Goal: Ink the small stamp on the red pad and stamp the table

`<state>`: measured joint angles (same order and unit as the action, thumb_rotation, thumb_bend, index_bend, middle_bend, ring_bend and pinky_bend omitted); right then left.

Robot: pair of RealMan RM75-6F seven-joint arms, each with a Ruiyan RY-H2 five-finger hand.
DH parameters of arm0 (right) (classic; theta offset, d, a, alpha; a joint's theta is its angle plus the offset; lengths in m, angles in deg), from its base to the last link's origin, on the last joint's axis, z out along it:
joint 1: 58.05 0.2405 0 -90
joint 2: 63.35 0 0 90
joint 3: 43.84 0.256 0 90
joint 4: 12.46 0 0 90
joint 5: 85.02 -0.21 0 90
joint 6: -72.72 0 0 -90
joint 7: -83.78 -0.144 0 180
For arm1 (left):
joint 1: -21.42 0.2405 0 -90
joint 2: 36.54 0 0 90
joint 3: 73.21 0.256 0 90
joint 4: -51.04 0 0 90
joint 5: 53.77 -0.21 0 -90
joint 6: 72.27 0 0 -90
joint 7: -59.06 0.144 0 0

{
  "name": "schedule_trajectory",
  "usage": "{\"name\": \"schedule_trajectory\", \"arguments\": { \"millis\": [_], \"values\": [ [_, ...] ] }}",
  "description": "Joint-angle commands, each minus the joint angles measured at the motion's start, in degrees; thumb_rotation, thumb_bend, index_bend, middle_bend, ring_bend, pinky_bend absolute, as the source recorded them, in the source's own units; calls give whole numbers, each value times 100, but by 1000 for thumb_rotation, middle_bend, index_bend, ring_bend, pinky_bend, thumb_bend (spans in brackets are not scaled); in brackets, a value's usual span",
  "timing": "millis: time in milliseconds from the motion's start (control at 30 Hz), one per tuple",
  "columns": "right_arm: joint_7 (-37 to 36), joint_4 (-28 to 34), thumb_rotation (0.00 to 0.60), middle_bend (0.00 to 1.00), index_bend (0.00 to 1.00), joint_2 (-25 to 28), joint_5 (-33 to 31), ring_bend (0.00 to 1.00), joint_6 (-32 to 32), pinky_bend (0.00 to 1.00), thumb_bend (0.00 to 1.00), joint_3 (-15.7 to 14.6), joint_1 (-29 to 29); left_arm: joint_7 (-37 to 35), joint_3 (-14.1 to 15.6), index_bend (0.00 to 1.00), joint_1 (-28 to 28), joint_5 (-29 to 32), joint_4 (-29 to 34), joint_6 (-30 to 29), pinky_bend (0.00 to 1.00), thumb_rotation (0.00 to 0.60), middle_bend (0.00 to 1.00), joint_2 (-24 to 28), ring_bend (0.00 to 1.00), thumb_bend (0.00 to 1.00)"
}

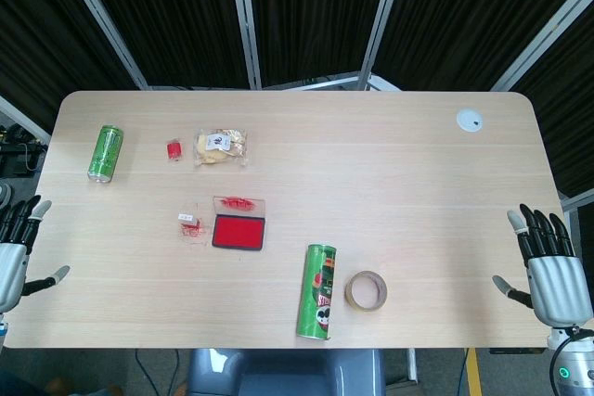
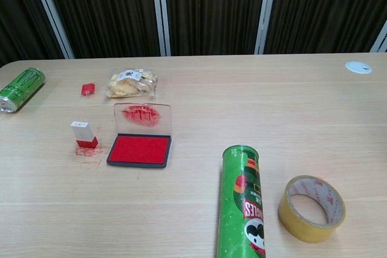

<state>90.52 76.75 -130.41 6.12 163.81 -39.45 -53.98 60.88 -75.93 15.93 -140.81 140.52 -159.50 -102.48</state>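
The red ink pad (image 1: 238, 232) (image 2: 139, 150) lies open in a black case near the table's middle, its clear lid (image 2: 143, 118) standing up behind it with red smears. Just left of the pad stands the small stamp (image 1: 188, 223) (image 2: 83, 134), white on top and red at the base, over red ink marks on the wood. My left hand (image 1: 17, 248) hovers at the left table edge, fingers spread, holding nothing. At the right edge my right hand (image 1: 548, 261) is likewise spread and empty. The chest view shows neither hand.
A green drink can (image 1: 105, 153) (image 2: 20, 89) lies at the far left. A small red object (image 1: 173, 148) and a bag of snacks (image 1: 221, 146) sit behind the pad. A green chip tube (image 1: 316, 290) and a tape roll (image 1: 366, 291) lie at the front. A white disc (image 1: 470, 120) sits far right.
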Motion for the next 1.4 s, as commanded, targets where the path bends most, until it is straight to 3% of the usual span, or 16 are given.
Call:
{"name": "schedule_trajectory", "arguments": {
  "millis": [33, 133, 167, 200, 300, 400, 467, 633, 767, 900, 967, 1067, 1400],
  "values": [
    [16, -10, 600, 0, 0, -9, 10, 0, 4, 0, 0, -5, -2, -3, -8, 0, 2, -1, -11, -12, 0, 600, 0, -5, 0, 0],
    [34, -9, 600, 0, 0, -16, 8, 0, -4, 0, 0, -10, -3, -33, -7, 0, 9, -12, -51, -30, 56, 600, 0, -27, 11, 0],
    [39, -4, 600, 0, 0, -16, 10, 0, -10, 0, 0, -13, -1, -68, -16, 0, 11, -31, -86, -63, 173, 600, 0, -53, 77, 0],
    [40, 4, 600, 0, 0, -11, 12, 0, -13, 0, 0, -14, 0, -118, -33, 0, 7, -64, -143, -106, 347, 600, 0, -94, 205, 0],
    [14, 56, 600, 0, 0, 6, 8, 0, -16, 0, 0, 0, 10, -322, -66, 0, -38, -131, -292, -137, 722, 600, 0, -210, 598, 0],
    [27, 109, 600, 0, 0, 34, -21, 0, -57, 0, 0, 12, 26, -425, -144, 0, -197, -6, -263, 135, 862, 600, 0, -310, 776, 0],
    [52, 120, 600, 0, 0, 36, -63, 0, -126, 0, 0, 6, 41, -301, -242, 0, -417, 136, -149, 484, 911, 600, 0, -380, 834, 0],
    [85, 15, 600, 0, 0, -9, -270, 0, -380, 0, 0, 17, 104, 431, -607, 23, -1188, 927, 55, 1760, 953, 600, 57, -699, 881, 0],
    [32, -5, 600, 0, 0, -3, -425, 0, -521, 0, 0, 34, 126, 810, -817, 155, -1684, 1530, -263, 2479, 970, 600, 191, -1146, 901, 13],
    [20, -8, 600, 0, 0, 15, -538, 0, -583, 0, 0, 53, 125, 733, -919, 322, -2020, 1781, -782, 2896, 996, 600, 328, -1591, 924, 98],
    [7, -1, 600, 0, 0, 29, -609, 0, -624, 0, 0, 59, 120, 417, -928, 349, -2166, 1744, -1078, 3117, 1000, 600, 365, -1784, 931, 134],
    [-101, 36, 600, 0, 0, 53, -718, 0, -671, 0, 0, 74, 103, 150, -868, 367, -2330, 1512, -1597, 3204, 1000, 600, 380, -2045, 934, 157],
    [-113, -57, 600, 0, 0, 51, -851, 0, -725, 0, 0, 89, 87, 44, -778, 390, -2623, 1446, -2410, 3378, 1000, 600, 387, -2688, 933, 200]
  ]
}}
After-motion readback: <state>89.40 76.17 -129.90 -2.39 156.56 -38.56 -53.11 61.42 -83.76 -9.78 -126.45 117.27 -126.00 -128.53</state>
